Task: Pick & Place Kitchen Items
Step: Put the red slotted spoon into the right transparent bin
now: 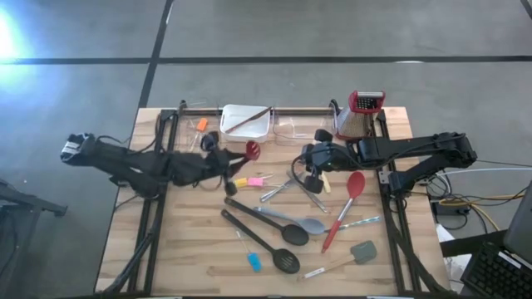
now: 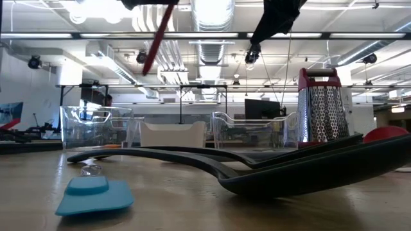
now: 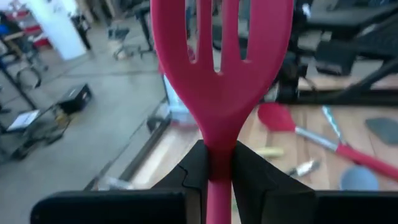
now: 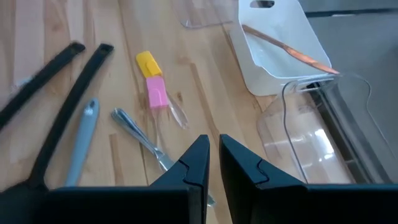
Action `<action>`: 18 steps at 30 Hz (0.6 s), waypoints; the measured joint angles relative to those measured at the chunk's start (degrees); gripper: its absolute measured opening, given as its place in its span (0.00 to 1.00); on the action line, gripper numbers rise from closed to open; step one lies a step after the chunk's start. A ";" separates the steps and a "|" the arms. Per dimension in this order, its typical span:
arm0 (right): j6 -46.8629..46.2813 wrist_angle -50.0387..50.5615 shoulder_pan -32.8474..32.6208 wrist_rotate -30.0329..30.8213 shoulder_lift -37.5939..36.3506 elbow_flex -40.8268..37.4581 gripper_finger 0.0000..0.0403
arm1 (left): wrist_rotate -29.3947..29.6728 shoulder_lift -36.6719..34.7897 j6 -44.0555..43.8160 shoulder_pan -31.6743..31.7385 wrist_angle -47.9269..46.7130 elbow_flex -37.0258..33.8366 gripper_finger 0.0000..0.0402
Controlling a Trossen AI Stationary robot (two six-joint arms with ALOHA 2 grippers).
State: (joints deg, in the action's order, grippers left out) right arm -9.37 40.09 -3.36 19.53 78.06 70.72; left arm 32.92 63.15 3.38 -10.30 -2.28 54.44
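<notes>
Two end effectors are seen above the wooden bench (image 1: 191, 249). The left end effector (image 1: 224, 159) is clamped on the handle of a red slotted spatula (image 3: 221, 74), which is held clear of the bench, left of centre and just in front of the white tray (image 1: 246, 123). The right end effector (image 4: 213, 163), its fingers drawn nearly together with nothing between them, hangs over the middle of the bench beside thin metal tongs (image 1: 278, 189) and near a clear bin (image 4: 311, 146).

Many kitchen items lie loose on the bench: two black long-handled spoons (image 1: 264, 234) and a grey spoon (image 1: 291, 219) toward the near side, a red spoon (image 1: 344, 208) to the right, a grey spatula (image 1: 362, 252) at the near right, a blue piece (image 1: 253, 262) at the near edge, and a pink and yellow piece (image 4: 153, 81) (left of the tongs). A box grater (image 1: 359, 115) stands at the far right.
</notes>
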 joint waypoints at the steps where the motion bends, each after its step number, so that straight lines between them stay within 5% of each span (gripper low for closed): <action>1: -0.49 -0.05 0.00 0.00 0.00 0.00 0.08 | -2.61 -0.02 0.99 1.54 2.18 -0.43 0.12; 7: -0.88 -0.20 0.00 0.00 0.00 0.00 0.08 | -19.68 2.33 3.77 9.55 12.25 -1.36 0.12; 18: -3.34 -4.24 -0.02 -1.99 0.00 0.00 0.08 | -23.45 11.68 1.58 19.22 25.96 -1.41 0.12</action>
State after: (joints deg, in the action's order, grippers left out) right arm -12.71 35.85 -3.38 17.54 78.06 70.72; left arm 9.47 74.83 4.96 8.92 23.68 53.04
